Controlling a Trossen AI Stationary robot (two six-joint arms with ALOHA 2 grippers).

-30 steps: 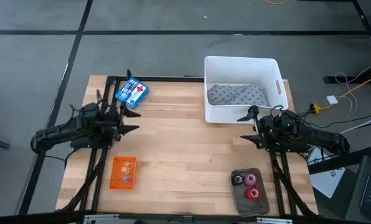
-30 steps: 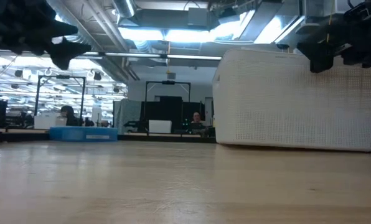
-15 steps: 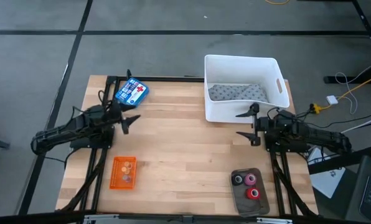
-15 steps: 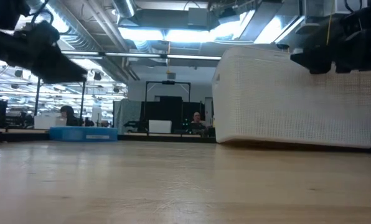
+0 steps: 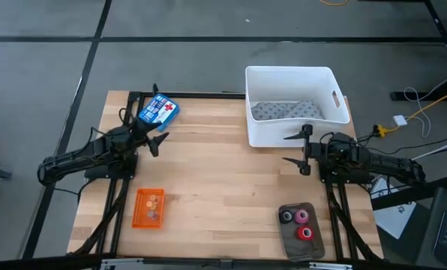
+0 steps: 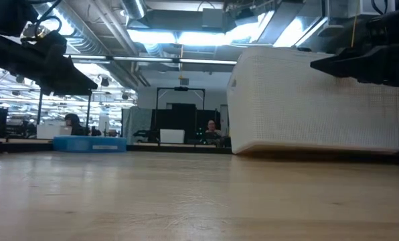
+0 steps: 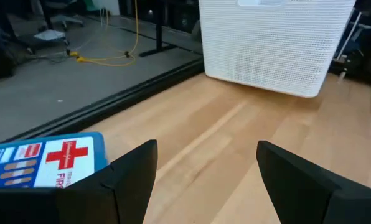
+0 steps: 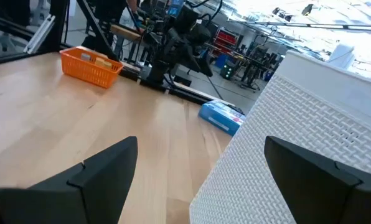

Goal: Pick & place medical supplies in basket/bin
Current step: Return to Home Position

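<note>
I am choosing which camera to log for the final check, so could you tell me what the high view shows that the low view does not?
Only the high view: the grey cloth inside the white bin, the orange basket and the tape rolls on a dark tray. Only the low view: the room behind, with a person among screens. Both: the bin, the blue box, and the left gripper and right gripper, open and holding nothing.
</note>
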